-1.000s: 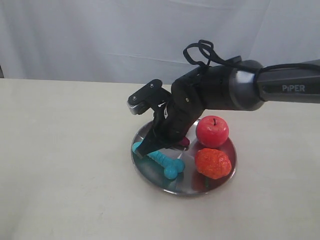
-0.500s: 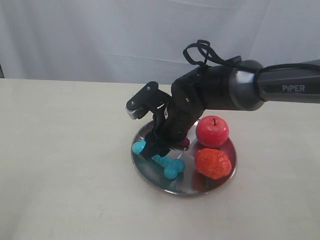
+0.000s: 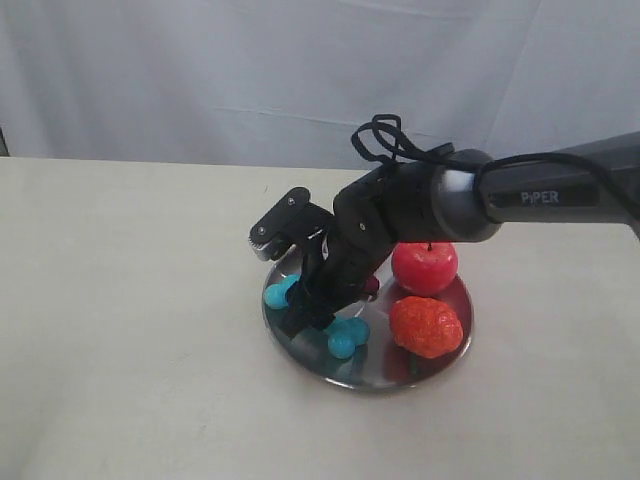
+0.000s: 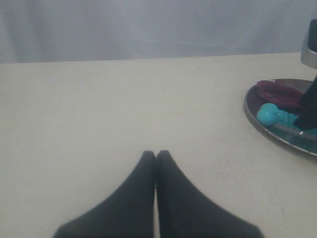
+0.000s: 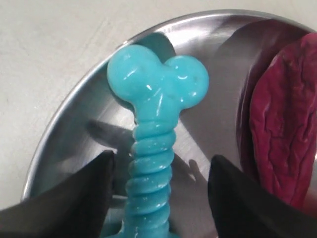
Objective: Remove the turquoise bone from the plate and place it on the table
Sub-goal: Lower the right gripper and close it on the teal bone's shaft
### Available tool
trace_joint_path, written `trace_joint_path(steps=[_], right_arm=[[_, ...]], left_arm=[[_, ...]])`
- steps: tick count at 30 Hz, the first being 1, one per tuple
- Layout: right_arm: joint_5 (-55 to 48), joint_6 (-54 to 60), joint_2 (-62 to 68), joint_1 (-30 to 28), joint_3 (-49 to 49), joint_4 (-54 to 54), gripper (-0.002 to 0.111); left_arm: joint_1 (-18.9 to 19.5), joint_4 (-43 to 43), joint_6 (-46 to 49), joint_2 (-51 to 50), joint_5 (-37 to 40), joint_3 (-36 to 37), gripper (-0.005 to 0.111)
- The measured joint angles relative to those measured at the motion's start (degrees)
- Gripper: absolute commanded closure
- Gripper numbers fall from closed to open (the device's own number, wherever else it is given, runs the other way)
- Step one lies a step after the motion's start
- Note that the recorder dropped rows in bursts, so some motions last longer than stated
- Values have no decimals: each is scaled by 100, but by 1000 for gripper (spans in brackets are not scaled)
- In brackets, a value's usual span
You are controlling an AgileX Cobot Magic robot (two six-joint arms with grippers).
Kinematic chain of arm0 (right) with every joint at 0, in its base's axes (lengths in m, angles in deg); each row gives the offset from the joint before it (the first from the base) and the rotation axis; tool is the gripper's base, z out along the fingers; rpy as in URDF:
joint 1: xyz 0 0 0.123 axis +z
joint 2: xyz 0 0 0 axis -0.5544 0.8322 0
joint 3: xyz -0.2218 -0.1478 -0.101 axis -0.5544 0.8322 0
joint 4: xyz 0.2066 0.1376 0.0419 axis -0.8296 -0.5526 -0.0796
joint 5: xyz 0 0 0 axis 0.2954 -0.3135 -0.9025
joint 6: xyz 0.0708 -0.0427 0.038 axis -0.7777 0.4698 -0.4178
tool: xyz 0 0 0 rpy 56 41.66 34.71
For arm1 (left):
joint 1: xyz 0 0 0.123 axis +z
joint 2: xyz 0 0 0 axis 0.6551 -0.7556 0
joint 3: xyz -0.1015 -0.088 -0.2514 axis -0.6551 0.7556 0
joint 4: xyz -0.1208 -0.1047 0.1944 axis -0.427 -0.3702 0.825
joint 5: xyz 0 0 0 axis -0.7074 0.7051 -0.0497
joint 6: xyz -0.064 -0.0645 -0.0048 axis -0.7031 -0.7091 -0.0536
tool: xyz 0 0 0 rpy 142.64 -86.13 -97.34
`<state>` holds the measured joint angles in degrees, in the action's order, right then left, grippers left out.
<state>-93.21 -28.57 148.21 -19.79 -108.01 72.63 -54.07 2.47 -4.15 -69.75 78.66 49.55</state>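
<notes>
Turquoise bone [image 5: 152, 144] lies on the plate [image 5: 81, 116], the right tool [image 5: 161, 166] open around its middle and gripping nothing, so moving it to the tabletop [image 3: 120, 350] is left.

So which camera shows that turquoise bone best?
The right wrist view: the turquoise bone fills it, ribbed shaft between the open fingers. The exterior view shows only its knobbed ends beside the arm; the left wrist view catches one end, small, at its edge.

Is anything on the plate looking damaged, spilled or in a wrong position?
Nothing stands out. The turquoise bone lies flat on the plate, the right gripper is open around its shaft, and the apple sits inside the rim.
</notes>
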Motion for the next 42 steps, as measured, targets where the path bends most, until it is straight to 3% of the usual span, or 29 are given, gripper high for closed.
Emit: trace_joint_path(steps=[18,20,25,26,42], right_arm=[[182,-128,215,0,0,0,55],[182,-128,215,0,0,0,64],[182,-144,215,0,0,-33,105],[182,-143,215,0,0,-33,108],[154,-206,180,0,-23,-33,109]], left_arm=[[0,0,0,0,0,0,107],[0,0,0,0,0,0,107],[0,0,0,0,0,0,107],[0,0,0,0,0,0,107],[0,0,0,0,0,0,107]])
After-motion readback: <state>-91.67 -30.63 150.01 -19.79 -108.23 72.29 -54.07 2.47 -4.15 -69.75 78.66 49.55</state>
